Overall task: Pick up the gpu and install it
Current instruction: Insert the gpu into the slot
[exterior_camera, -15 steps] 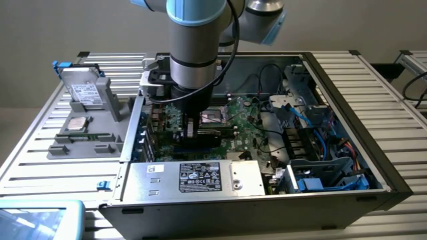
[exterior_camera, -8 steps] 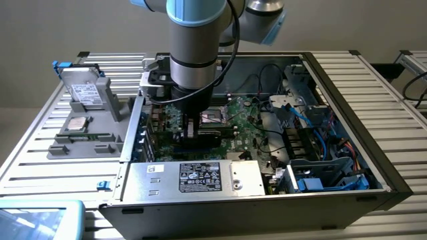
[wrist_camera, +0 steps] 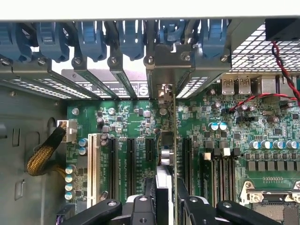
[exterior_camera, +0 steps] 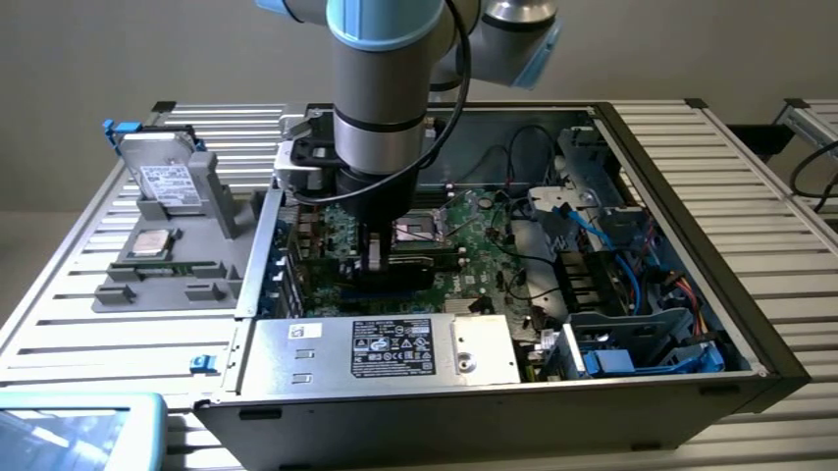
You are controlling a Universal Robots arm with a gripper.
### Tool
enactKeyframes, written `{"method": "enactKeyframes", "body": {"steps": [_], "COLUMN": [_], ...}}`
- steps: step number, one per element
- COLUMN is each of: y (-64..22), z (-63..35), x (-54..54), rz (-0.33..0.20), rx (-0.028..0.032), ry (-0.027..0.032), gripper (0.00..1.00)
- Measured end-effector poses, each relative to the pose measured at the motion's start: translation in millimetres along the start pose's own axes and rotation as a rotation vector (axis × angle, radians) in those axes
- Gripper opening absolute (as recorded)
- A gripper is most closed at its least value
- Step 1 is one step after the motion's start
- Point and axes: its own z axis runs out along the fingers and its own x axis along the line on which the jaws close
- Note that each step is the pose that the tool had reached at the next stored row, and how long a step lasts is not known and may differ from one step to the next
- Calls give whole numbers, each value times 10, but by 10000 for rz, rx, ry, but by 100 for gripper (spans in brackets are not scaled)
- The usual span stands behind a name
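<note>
Inside the open computer case (exterior_camera: 733,324), the gripper (wrist_camera: 165,199) has its jaws clenched on the gpu (wrist_camera: 169,154), held edge-on and upright over the motherboard (wrist_camera: 234,140) among the expansion slots (wrist_camera: 123,157). Blue slot latches (wrist_camera: 93,40) and the rear bracket bays stand just beyond it. A yellow braided cable (wrist_camera: 43,152) lies well apart. On the counter (exterior_camera: 78,324), a grey tray (exterior_camera: 164,265) carries a hard drive (exterior_camera: 164,182).

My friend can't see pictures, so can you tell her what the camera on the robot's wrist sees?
The gripper holds the gpu on edge, straight above a slot on the green motherboard inside an open computer case. Its silver bracket lines up with the row of blue card clips along the case's back wall.
</note>
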Motion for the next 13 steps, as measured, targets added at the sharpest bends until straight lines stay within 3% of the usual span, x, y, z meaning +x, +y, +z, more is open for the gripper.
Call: {"method": "enactKeyframes", "body": {"steps": [13], "y": [8], "z": [1], "x": [-12], "rz": [-125], "rx": [2], "ry": [12], "gripper": [28]}}
